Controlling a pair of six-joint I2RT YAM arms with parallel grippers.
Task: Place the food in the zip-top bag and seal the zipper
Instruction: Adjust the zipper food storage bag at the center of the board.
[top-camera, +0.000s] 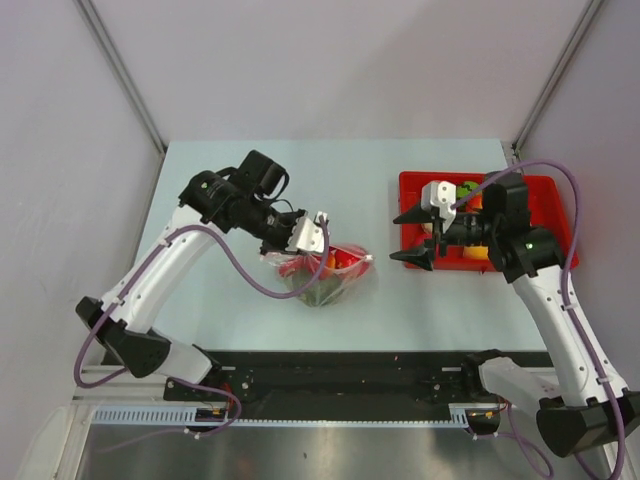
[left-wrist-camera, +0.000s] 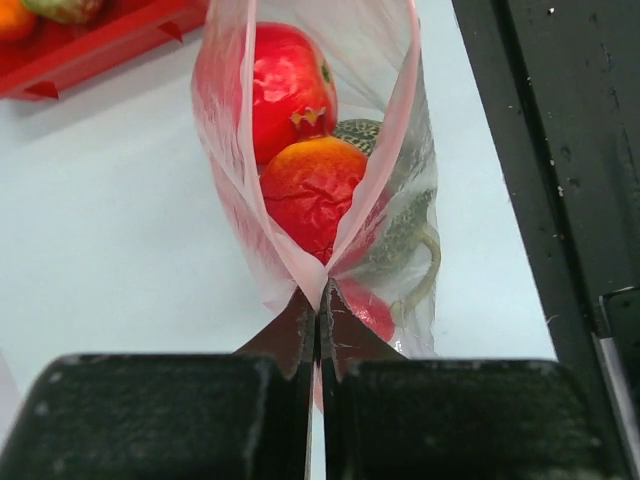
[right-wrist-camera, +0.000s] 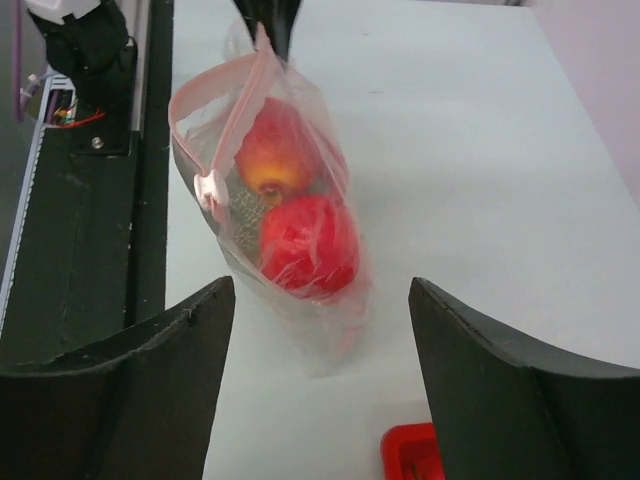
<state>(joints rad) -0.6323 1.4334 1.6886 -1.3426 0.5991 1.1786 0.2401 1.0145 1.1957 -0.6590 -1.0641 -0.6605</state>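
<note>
The clear zip-top bag (top-camera: 350, 278) stands on the table centre with its mouth open. It holds a red fruit (left-wrist-camera: 285, 85), an orange fruit (left-wrist-camera: 310, 190) and a green netted melon (left-wrist-camera: 400, 230). My left gripper (left-wrist-camera: 320, 305) is shut on one end of the bag's rim; it also shows in the top view (top-camera: 300, 252). The pink zipper (right-wrist-camera: 240, 110) runs along the open rim, parted. My right gripper (right-wrist-camera: 320, 290) is open and empty, facing the bag's other end from a short distance; in the top view it (top-camera: 412, 238) is at the tray's left edge.
The red tray (top-camera: 555, 215) sits at the right with a green piece (top-camera: 467, 188) and an orange piece (top-camera: 478, 250) in it. Its corner shows in the right wrist view (right-wrist-camera: 410, 450). A black rail (top-camera: 340, 375) runs along the near table edge.
</note>
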